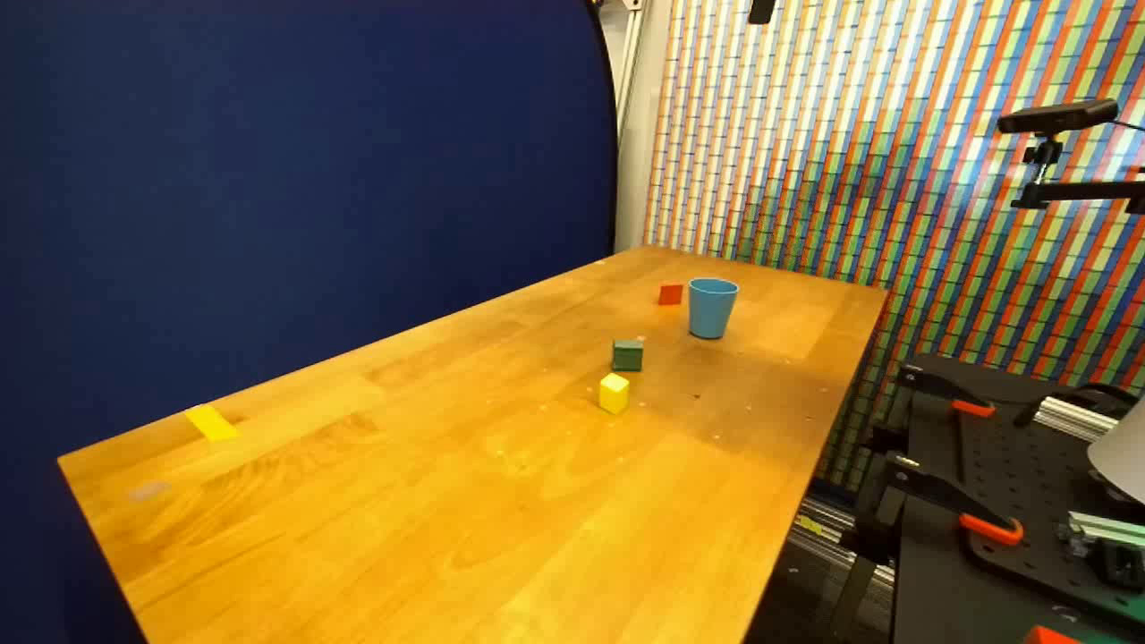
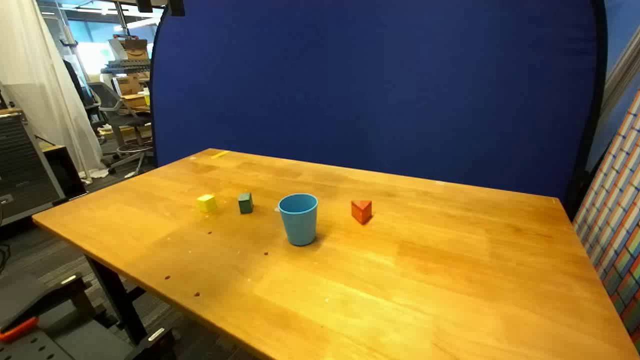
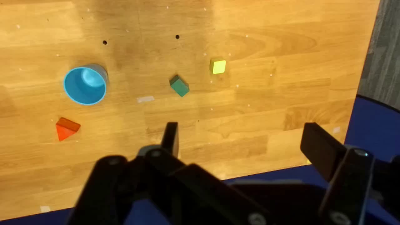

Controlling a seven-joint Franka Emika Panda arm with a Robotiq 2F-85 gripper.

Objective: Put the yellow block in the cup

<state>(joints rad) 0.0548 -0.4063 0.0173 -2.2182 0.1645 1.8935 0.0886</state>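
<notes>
Sitting on the bench (image 1: 447, 528) in an exterior view, the yellow block (image 1: 614, 394) is near the green block (image 1: 627, 356), well apart from the cup (image 1: 711, 310). In an exterior view, the cup stands upright near the red wedge (image 2: 361, 212). In the wrist view, the hand (image 3: 240, 132) gapes wide, holding nothing.

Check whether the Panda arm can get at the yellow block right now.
Probably yes: the tool is open and holds nothing; the yellow block sits uncovered, with a gap to the dark green block.
</notes>
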